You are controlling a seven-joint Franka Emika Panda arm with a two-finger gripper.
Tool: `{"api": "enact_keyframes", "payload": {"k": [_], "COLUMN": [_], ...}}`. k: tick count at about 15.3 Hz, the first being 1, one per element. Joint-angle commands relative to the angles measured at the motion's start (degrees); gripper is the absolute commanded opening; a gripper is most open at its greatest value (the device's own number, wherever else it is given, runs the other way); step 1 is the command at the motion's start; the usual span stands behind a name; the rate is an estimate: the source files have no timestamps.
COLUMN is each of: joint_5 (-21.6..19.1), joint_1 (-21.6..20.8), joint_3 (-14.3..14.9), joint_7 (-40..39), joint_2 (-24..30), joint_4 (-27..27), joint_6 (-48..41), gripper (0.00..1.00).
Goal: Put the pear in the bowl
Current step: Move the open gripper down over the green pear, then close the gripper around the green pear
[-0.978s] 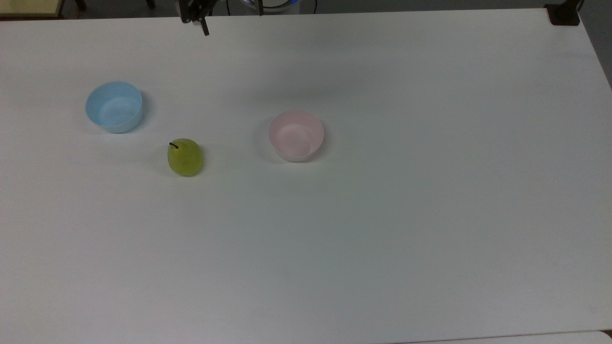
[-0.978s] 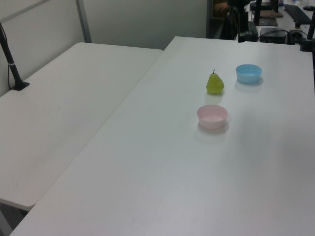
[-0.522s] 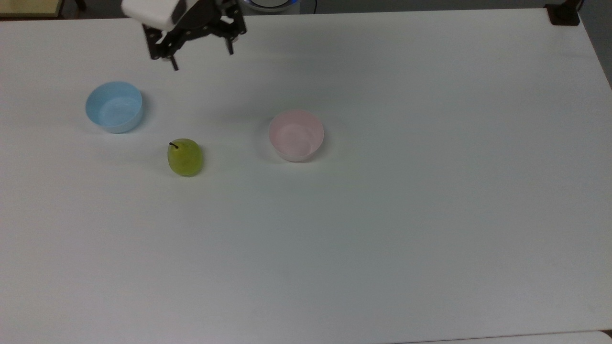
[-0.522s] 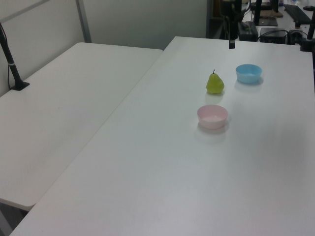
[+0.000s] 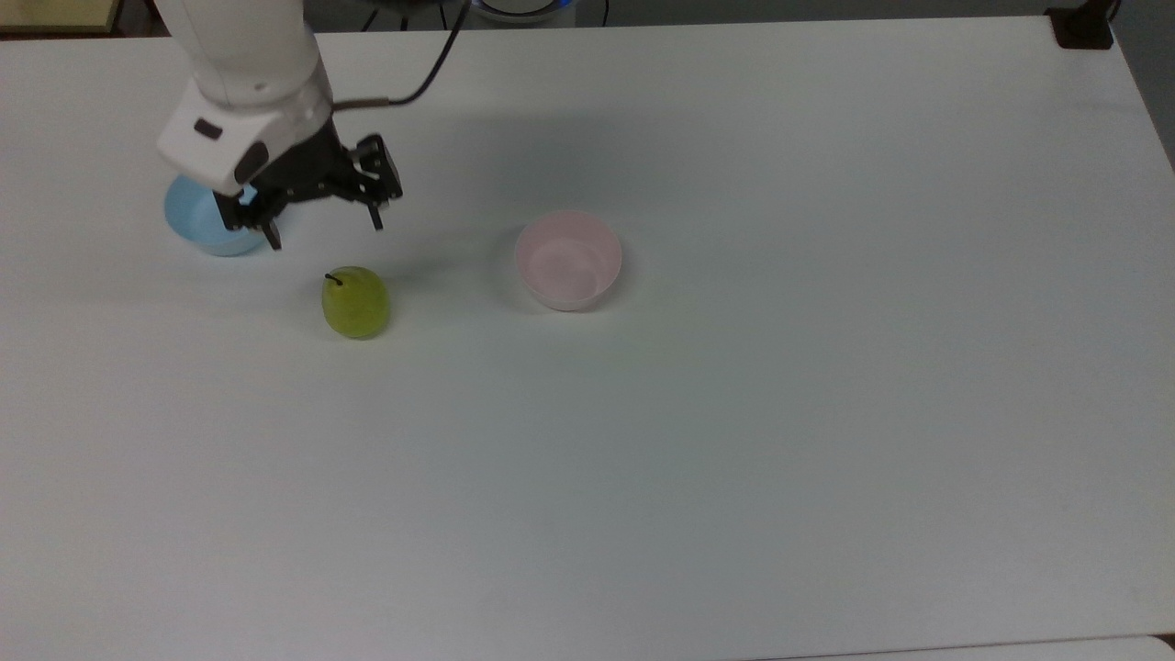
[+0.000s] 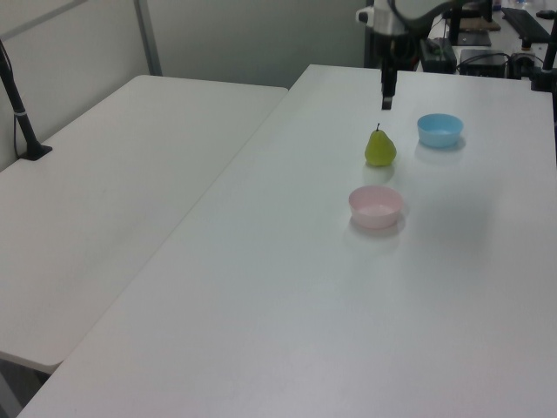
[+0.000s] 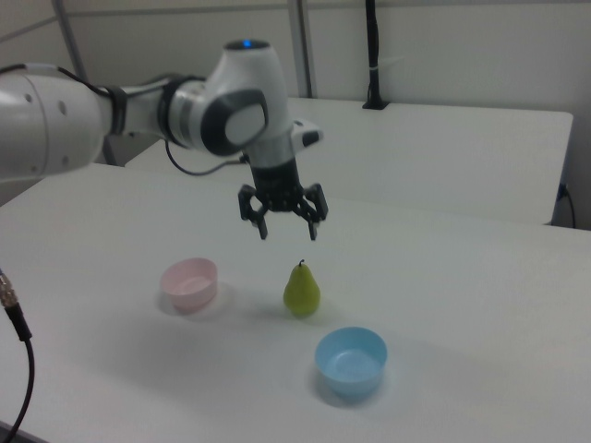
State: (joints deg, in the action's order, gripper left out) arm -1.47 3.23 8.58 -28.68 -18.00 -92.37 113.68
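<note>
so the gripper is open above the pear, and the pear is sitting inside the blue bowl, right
Not quite. The pear is not in the blue bowl: it stands upright on the bare table, apart from both that bowl and the pink bowl. The right view shows this best. The rest holds: the gripper hangs open above the pear.

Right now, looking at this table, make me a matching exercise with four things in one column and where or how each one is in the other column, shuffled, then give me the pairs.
Column one:
1. small yellow-green pear
2. pale pink plastic bowl
3. light blue plastic bowl
4. black two-finger tool

Column two:
A. open, hanging in the air above the pear
B. partly hidden behind the arm in the top view
C. upright on the white table, between the two bowls
D. empty, at the right view's left of the pear

Pairs: 1-C, 2-D, 3-B, 4-A
</note>
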Motion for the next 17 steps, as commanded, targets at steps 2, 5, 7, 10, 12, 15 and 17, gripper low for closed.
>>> {"api": "enact_keyframes", "payload": {"k": [2, 5, 7, 10, 12, 15, 17], "joint_5": [-1.78, -0.82, 0.67, 1.21, 2.69, 3.84, 3.84], "joint_1": [-0.15, -0.06, 0.02, 0.02, 0.02, -0.33, -0.59], "joint_3": [0.3, 0.21, 0.21, 0.04, -0.14, -0.23, -0.23], "joint_7": [-0.94, -0.94, -0.86, -0.86, -0.94, -0.51, -0.33], "joint_2": [-0.98, -3.09, -3.97, -5.2, -5.38, -5.65, -5.73], "joint_4": [-6.69, -6.69, -6.86, -7.13, -8.0, -10.02, -10.38], "joint_6": [8.14, 8.66, 9.72, 12.08, 12.62, 15.6, 16.22], "gripper": [1.0, 1.0, 1.0, 1.0, 0.92, 0.47, 0.11]}}
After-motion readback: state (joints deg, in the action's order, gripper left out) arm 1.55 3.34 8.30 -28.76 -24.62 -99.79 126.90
